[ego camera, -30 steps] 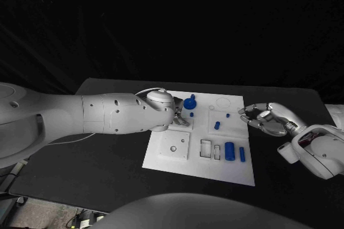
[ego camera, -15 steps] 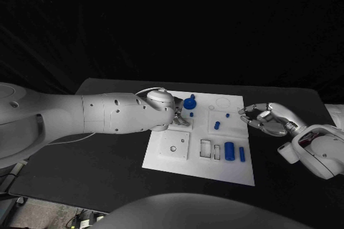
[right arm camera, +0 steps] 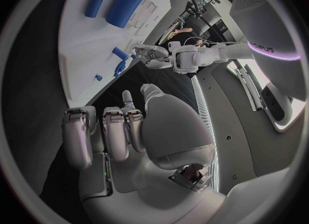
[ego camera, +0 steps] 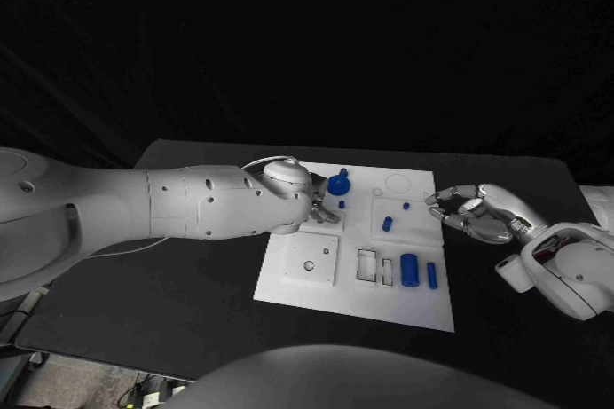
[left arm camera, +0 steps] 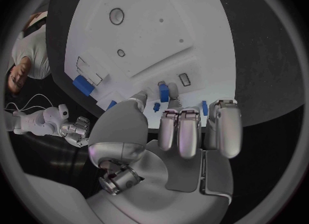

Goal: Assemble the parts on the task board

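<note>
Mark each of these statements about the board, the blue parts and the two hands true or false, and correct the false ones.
1. The white rectangular task board lies on the black table. True.
2. The right hand grips the large blue cylinder. False: that cylinder lies on the board near its right edge, apart from the hand, which hovers beside the board with fingers curled on nothing.
3. The left hand is over the board's far left part, close to the round blue knob-shaped part. True.
4. A slim blue bar lies beside the large cylinder. True.
5. All the blue parts lie off the board on the table. False: they are on the board.
</note>
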Robot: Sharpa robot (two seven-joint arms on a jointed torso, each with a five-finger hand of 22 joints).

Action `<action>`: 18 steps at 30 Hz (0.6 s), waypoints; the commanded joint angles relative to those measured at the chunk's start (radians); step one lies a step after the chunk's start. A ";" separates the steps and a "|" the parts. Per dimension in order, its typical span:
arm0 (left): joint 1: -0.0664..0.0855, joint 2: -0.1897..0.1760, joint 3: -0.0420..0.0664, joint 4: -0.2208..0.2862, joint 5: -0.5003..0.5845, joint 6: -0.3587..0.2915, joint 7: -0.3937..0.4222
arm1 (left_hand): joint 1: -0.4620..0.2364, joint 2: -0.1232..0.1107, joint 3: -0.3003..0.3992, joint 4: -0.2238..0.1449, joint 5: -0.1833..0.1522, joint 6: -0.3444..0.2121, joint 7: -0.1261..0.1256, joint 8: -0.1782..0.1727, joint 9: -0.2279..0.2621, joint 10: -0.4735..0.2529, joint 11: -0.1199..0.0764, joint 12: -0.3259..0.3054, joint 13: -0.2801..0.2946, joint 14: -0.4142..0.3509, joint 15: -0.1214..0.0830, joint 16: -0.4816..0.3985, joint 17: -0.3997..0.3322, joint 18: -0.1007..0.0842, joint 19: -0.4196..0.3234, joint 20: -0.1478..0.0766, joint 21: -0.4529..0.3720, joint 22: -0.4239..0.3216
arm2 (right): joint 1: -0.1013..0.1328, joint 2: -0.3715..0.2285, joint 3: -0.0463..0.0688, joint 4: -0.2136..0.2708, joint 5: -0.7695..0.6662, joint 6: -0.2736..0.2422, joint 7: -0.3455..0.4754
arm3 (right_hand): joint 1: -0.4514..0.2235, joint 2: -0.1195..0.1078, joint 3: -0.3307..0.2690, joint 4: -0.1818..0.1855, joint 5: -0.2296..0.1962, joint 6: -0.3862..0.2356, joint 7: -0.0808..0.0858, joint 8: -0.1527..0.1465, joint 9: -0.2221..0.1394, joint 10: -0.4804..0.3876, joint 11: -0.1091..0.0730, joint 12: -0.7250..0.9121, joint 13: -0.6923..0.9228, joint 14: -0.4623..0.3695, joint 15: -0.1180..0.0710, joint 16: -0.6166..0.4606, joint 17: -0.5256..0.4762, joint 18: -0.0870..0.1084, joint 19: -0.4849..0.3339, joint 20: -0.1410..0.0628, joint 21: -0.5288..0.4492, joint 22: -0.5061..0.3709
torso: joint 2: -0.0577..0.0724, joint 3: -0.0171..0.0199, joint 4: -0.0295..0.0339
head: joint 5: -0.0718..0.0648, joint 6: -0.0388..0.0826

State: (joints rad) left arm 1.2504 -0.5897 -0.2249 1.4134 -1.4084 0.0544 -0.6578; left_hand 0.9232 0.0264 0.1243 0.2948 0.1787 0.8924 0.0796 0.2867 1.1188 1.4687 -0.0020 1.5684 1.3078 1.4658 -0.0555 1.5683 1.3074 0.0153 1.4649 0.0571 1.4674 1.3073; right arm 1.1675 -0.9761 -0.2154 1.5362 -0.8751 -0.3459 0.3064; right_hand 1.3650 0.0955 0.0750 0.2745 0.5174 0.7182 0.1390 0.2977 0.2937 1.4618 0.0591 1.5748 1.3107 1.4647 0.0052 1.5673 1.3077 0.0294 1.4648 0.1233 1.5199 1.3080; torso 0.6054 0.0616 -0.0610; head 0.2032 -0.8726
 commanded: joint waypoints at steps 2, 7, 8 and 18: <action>-0.007 -0.002 -0.006 -0.005 -0.029 0.050 -0.003 | 0.007 0.019 0.004 -0.002 0.062 -0.018 -0.001 0.012 -0.152 0.102 0.008 0.002 0.263 0.105 0.009 0.002 0.263 0.010 0.056 0.007 -0.010 0.230 | -0.001 0.000 0.000 0.001 -0.002 0.019 0.001 | 0.011 0.001 0.007 0.001 0.008 -0.005 0.003 0.000 0.001 0.109 -0.001 -0.004 0.260 0.106 0.003 0.003 0.263 -0.010 0.046 -0.003 -0.004 0.238 | 0.000 0.0000 -0.0001 | 0.001 0.000; -0.007 -0.004 -0.006 -0.002 -0.038 0.053 -0.003 | 0.012 0.035 0.025 -0.001 0.100 -0.027 -0.001 0.016 -0.145 0.102 0.008 0.002 0.263 0.105 0.009 0.002 0.263 0.010 0.056 0.008 -0.013 0.230 | -0.001 0.000 0.000 0.002 -0.002 0.019 0.001 | 0.011 0.001 0.007 0.001 0.008 -0.005 0.003 0.000 0.001 0.109 -0.001 -0.004 0.260 0.106 0.003 0.003 0.263 -0.010 0.046 -0.003 -0.004 0.238 | 0.000 -0.0001 -0.0004 | 0.001 0.000; -0.007 -0.005 -0.006 -0.001 -0.039 0.053 -0.002 | 0.012 0.037 0.029 -0.001 0.103 -0.028 -0.001 0.017 -0.144 0.102 0.008 0.002 0.263 0.105 0.009 0.002 0.263 0.010 0.056 0.008 -0.013 0.230 | -0.001 0.000 0.000 0.001 -0.002 0.020 0.001 | 0.011 0.001 0.007 0.001 0.008 -0.005 0.003 0.000 0.001 0.109 -0.001 -0.004 0.260 0.106 0.003 0.003 0.263 -0.010 0.046 -0.003 -0.004 0.238 | 0.000 0.0000 -0.0002 | 0.001 0.000; -0.007 -0.007 -0.006 0.000 -0.025 0.049 0.000 | -0.019 0.024 0.032 -0.001 0.069 -0.023 -0.001 0.030 -0.135 0.102 0.008 0.002 0.263 0.105 0.010 0.002 0.263 0.011 0.054 0.008 -0.016 0.229 | -0.001 0.000 0.000 0.001 -0.003 0.022 -0.003 | 0.012 0.001 0.009 0.001 0.009 -0.004 0.003 0.000 0.001 0.109 -0.001 -0.004 0.260 0.106 0.003 0.003 0.263 -0.010 0.047 -0.003 -0.004 0.238 | -0.001 0.0000 -0.0006 | 0.001 0.000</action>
State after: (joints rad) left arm 1.2503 -0.5944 -0.2249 1.4165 -1.4393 0.0675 -0.6556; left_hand 0.9133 0.0506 0.1536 0.2963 0.2540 0.8661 0.0786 0.3131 1.1196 1.4650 0.0016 1.5684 1.3078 1.4658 -0.0555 1.5683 1.3073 0.0154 1.4649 0.0570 1.4549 1.3073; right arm 1.1672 -0.9764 -0.2155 1.5364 -0.8751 -0.3407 0.3046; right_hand 1.3650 0.0954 0.0777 0.2773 0.5226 0.7182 0.1390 0.2977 0.2937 1.4617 0.0593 1.5761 1.3098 1.4647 0.0052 1.5674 1.3076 0.0294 1.4648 0.1233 1.5199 1.3078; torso 0.6051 0.0616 -0.0615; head 0.2042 -0.8726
